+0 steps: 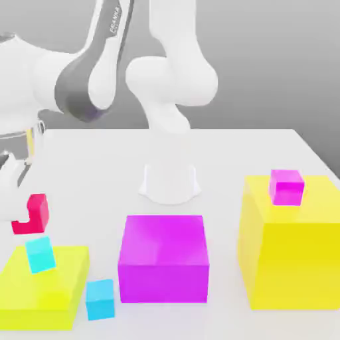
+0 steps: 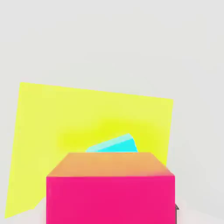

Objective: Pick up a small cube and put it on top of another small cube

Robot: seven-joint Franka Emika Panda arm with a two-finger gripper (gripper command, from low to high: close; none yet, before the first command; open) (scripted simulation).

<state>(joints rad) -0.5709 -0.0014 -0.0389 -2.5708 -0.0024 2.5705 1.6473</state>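
Glossy crimson-red small cube (image 2: 110,200): right up close in the hand view, gripped, with the slab and a cyan cube beyond it.
Claw (image 1: 25,214): closed on that crimson cube, pointing down at the exterior view's left edge.
White-and-grey arm (image 1: 86,83): reaching from its base to the exterior view's left, hand low.
Flat yellow-green slab (image 1: 40,295): on the white tabletop (image 1: 226,159), bearing a small glossy cyan cube (image 1: 40,255).

Bright, washed-out light bleaches the white tabletop (image 1: 219,172), while the wall (image 1: 232,66) behind fades to grey.
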